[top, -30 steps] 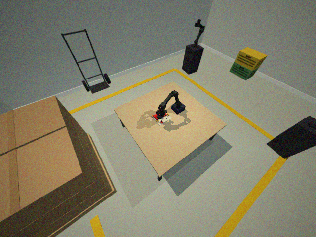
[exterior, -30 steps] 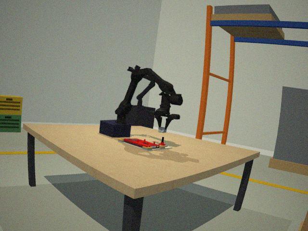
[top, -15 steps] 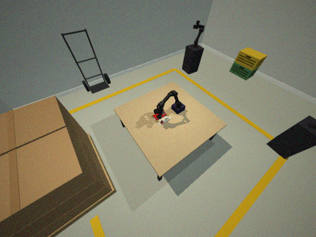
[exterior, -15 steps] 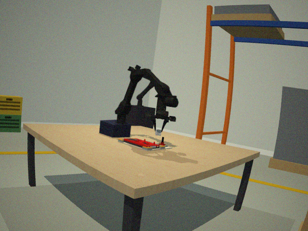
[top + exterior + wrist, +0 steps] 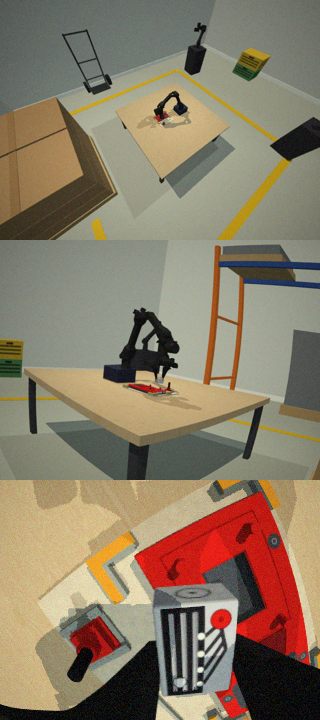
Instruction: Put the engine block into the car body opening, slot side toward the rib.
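Observation:
My gripper [image 5: 194, 646] [image 5: 160, 378] is shut on the grey engine block [image 5: 195, 640] [image 5: 160, 380], whose face with black slots and a red dot is turned to the wrist camera. It holds the block a little above the white base plate [image 5: 67, 600] [image 5: 175, 392]. The red car body [image 5: 207, 554] [image 5: 143, 387] [image 5: 165, 115] lies flat on that plate. Its dark grey opening [image 5: 236, 583] shows just up and right of the block, with nothing in it. The block hangs over the body's near edge, not over the opening. I cannot make out the rib.
A small red fixture with a black lever [image 5: 92, 643] [image 5: 168, 386] stands on the plate, left of the block. Yellow corner brackets [image 5: 110, 560] ring the car body. The arm's dark base box [image 5: 118, 373] [image 5: 180, 108] stands on the wooden table [image 5: 103, 405] [image 5: 180, 144].

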